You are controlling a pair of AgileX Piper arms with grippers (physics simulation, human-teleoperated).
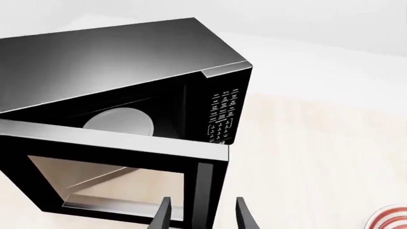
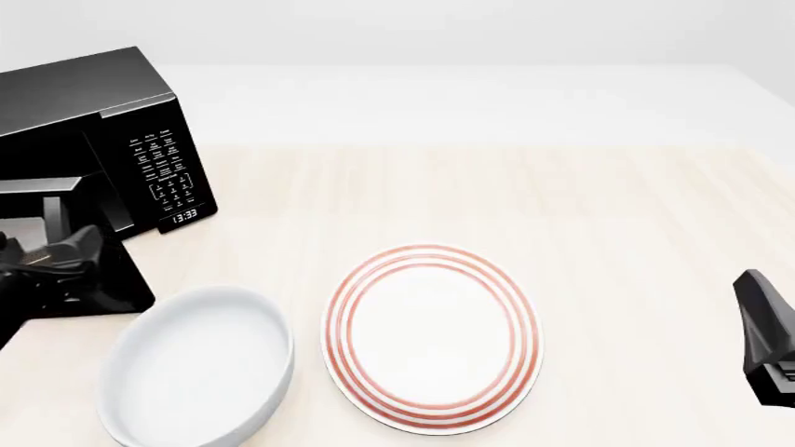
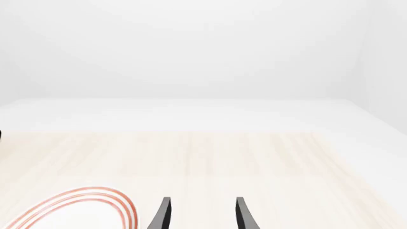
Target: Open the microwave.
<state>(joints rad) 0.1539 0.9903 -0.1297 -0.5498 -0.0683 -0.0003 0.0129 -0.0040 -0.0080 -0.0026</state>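
Note:
The glossy black microwave [image 2: 74, 102] stands at the table's far left, with its keypad [image 2: 162, 172] and clock [image 2: 182, 216] facing front. Its windowed door [image 1: 114, 148] is swung partly open, and the pale turntable [image 1: 121, 121] shows inside. My left gripper [image 1: 203, 217] is open, with its fingers on either side of the door's vertical bar handle [image 1: 205, 191]; in the front view it [image 2: 56, 256] sits at the open door's edge [image 2: 112, 279]. My right gripper [image 3: 202, 214] is open and empty, low at the right edge of the front view [image 2: 761, 340].
A white bowl [image 2: 193, 368] sits just right of the open door, near the front. A white plate with red rings [image 2: 433, 335] lies in the middle of the wooden table [image 2: 597, 214]; its rim also shows in the right wrist view [image 3: 76, 210].

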